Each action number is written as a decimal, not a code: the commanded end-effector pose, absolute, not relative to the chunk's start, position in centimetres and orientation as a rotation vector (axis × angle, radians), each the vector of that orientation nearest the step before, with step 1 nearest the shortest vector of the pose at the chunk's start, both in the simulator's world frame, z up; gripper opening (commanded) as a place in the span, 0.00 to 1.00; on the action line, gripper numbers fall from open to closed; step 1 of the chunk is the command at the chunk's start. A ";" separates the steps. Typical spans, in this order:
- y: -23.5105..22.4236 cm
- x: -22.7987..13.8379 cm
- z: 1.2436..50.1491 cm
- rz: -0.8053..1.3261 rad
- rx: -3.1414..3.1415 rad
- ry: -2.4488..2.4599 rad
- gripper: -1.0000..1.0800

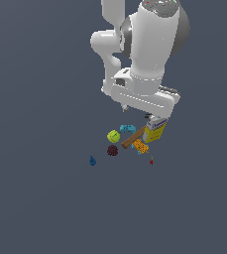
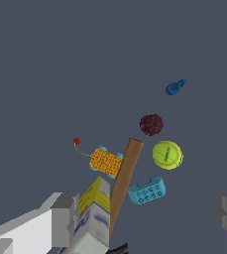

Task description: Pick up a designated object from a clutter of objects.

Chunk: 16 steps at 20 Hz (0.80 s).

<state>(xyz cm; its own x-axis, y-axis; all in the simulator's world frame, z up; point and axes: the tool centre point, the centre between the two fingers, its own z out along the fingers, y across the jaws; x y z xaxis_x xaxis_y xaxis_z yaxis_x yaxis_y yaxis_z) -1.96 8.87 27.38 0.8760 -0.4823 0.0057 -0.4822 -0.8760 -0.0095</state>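
The arm is positioned above the clutter, with the gripper (image 2: 144, 213) lowered toward the carton box (image 1: 156, 130). In the wrist view the two fingers (image 2: 65, 218) stand wide apart: one sits against or just beside the carton's side, while the other is well off to the far side, with the hammer handle (image 2: 124, 178) and the teal piece (image 2: 147, 191) between them. The gripper is therefore spread and grasps nothing.

The carton box, yellow below and white with blue lettering above, lies at the edge of the clutter nearest the arm. In the exterior view it is partly hidden under the gripper body. The hammer handle runs alongside it, touching or nearly touching. The orange block (image 2: 105, 162) lies just beyond the carton's end.

Status: the approach appears nearly complete. Closing, securing and lifting remain. The carton is judged not yet raised, since it rests level with the other items.

The yellow-green ball (image 2: 167, 155), dark red lump (image 2: 151, 124), blue piece (image 2: 175, 87) and red piece (image 2: 76, 141) lie apart from the carton.
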 end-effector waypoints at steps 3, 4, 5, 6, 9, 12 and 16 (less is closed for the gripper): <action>10.6 -2.7 26.5 -0.010 -3.002 0.902 0.96; 10.9 -2.8 26.3 -0.010 -2.994 0.929 0.96; 11.3 -3.0 26.1 -0.010 -2.986 0.955 0.96; 11.6 -3.2 25.9 -0.009 -2.978 0.981 0.96; 12.7 -3.7 25.3 -0.008 -2.951 1.060 0.96; 13.8 -4.3 24.7 -0.007 -2.923 1.138 0.96; 15.1 -5.1 23.9 -0.006 -2.882 1.240 0.96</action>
<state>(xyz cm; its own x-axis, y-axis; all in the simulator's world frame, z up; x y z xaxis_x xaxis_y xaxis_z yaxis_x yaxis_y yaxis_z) -4.80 14.62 24.22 0.7075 -0.7067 0.0018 -0.7067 -0.7075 -0.0054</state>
